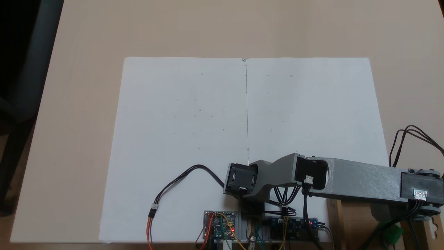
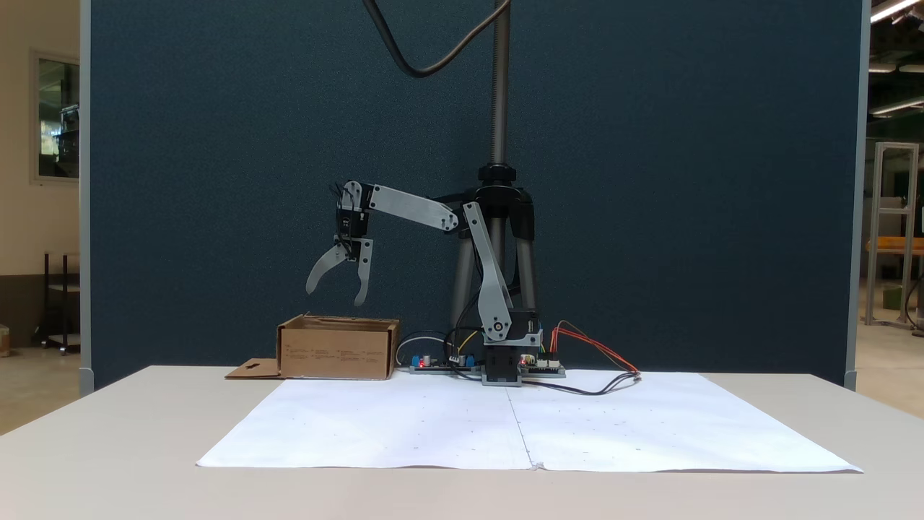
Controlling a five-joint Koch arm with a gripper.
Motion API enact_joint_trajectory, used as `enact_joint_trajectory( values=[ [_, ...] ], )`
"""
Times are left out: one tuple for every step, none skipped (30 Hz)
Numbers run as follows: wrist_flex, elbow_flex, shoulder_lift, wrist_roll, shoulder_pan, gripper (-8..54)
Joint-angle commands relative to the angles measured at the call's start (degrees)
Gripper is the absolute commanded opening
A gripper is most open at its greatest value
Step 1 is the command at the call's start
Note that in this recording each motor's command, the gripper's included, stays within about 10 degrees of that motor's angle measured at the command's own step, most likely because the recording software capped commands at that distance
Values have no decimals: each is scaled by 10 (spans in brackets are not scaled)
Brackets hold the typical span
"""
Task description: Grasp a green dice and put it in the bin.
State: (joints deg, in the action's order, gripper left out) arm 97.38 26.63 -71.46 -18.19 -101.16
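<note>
In a fixed view the bin (image 2: 338, 350), a shallow brown cardboard box with a slotted flap lying flat at its left, stands on the table left of the arm's base. My gripper (image 2: 334, 296) hangs open a little above the bin, fingers pointing down, nothing between them. In the other fixed view the grey arm reaches to the lower right over the bin's brown wall (image 1: 334, 218). A blurred bright green shape, the green dice (image 1: 392, 235), shows below the arm there, seemingly inside the bin.
Two white paper sheets (image 1: 242, 132) cover the table's middle. Circuit boards (image 1: 220, 224) with a looping black cable (image 1: 187, 173) sit beside the arm's base. A tripod (image 2: 498, 238) and a dark blue partition stand behind.
</note>
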Motion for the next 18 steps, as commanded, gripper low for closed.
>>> enact_joint_trajectory(
  values=[
    [8,-11,-10,-40,-4,445],
    [6,-11,-11,-40,-4,442],
    [4,-11,-11,-40,-4,439],
    [3,-11,-11,-40,-4,439],
    [2,-11,-11,-40,-2,439],
    [-1,-11,-11,-39,4,438],
    [-3,-11,-13,-37,11,438],
    [-3,-11,-26,-34,20,438],
    [-3,-12,-38,-25,35,436],
    [-3,-11,-48,-14,52,431],
    [-4,-11,-60,0,66,431],
    [-4,-12,-69,12,81,431],
    [-5,-12,-79,24,100,431],
    [-4,-12,-91,33,120,431],
    [-5,-11,-101,44,139,431],
    [-5,-11,-110,55,159,431],
    [-5,-11,-122,66,180,431],
    [-5,-11,-133,75,202,431]
  ],
)
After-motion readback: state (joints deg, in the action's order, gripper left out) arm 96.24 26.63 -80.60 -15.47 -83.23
